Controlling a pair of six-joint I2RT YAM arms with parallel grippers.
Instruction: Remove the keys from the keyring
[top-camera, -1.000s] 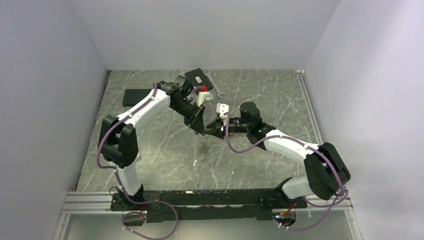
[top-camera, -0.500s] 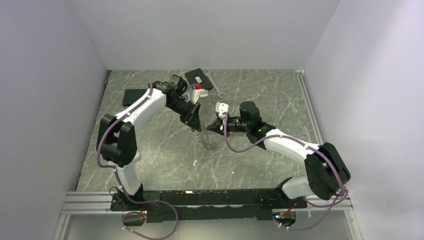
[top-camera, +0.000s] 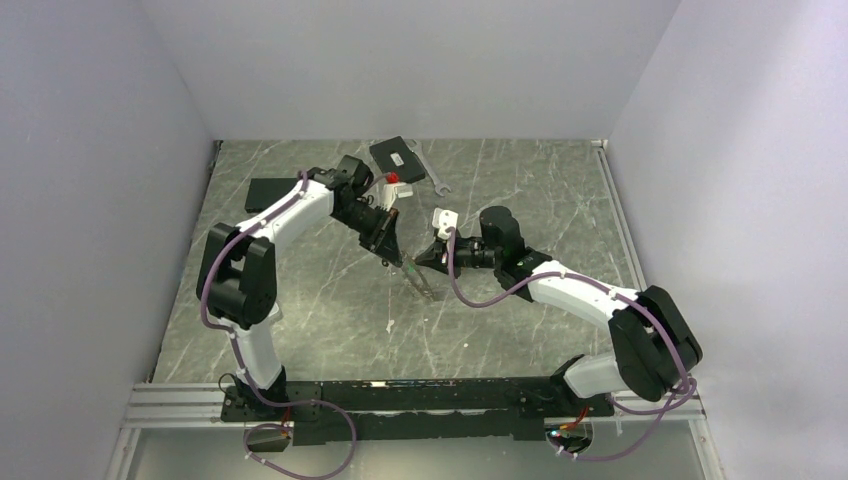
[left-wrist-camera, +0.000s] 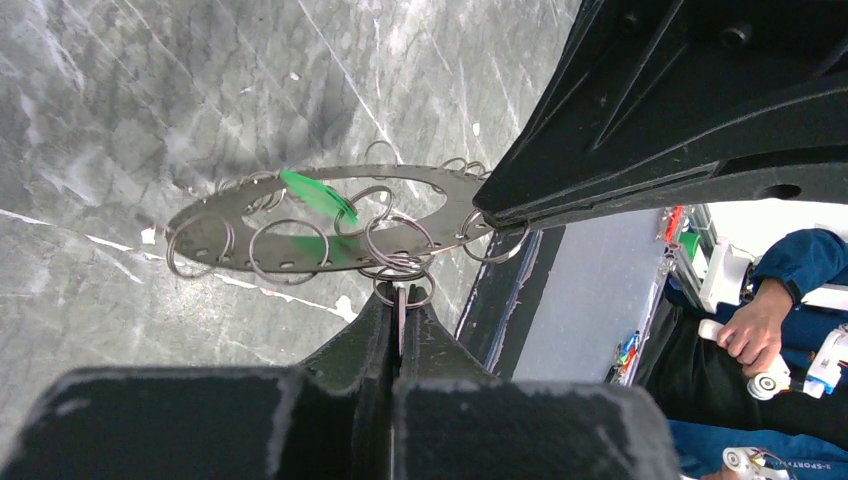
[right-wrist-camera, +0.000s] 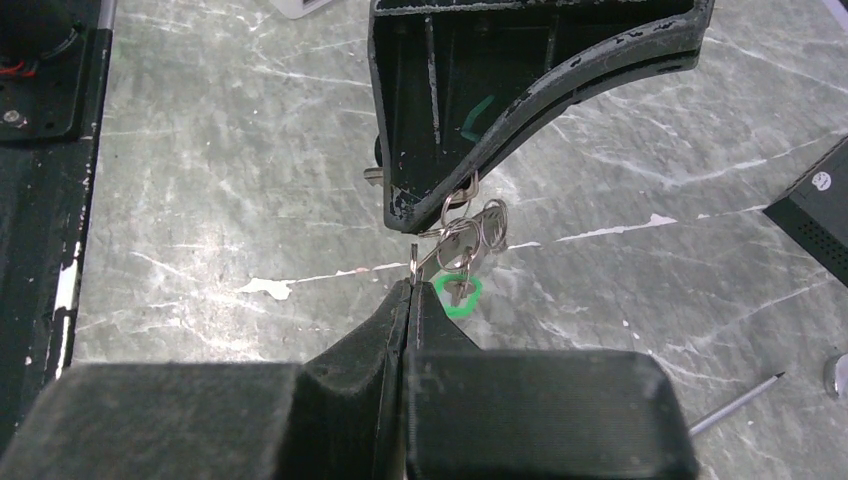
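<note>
I had the keyring (left-wrist-camera: 400, 176) lifted off the table (top-camera: 300, 300), hanging over its middle between the two arms and well clear of every edge. In the left wrist view it lay almost flat, a long oval hoop with its green tag (left-wrist-camera: 318, 195) showing across the opening.

The left gripper (left-wrist-camera: 400, 305) was pinched tight on one of the small wire loops threaded through holes along the hoop; the one I held sat on the hoop's near rim. The right gripper (right-wrist-camera: 412, 290) was also clamped fully closed, on a thin sliver of metal that I took to be the end of the hoop seen edge-on, though I could not rule out that it was another loop.

On progress, I judged the job barely started. A good number of loops were still strung along the hoop, clustered near my left fingertips and spread toward its far end. I could see no loop lying loose on the table, though pale specks in the marble made that hard to confirm from above. The held loop had not separated from the hoop. Working it free, and then every other one, remained to be done.
</note>
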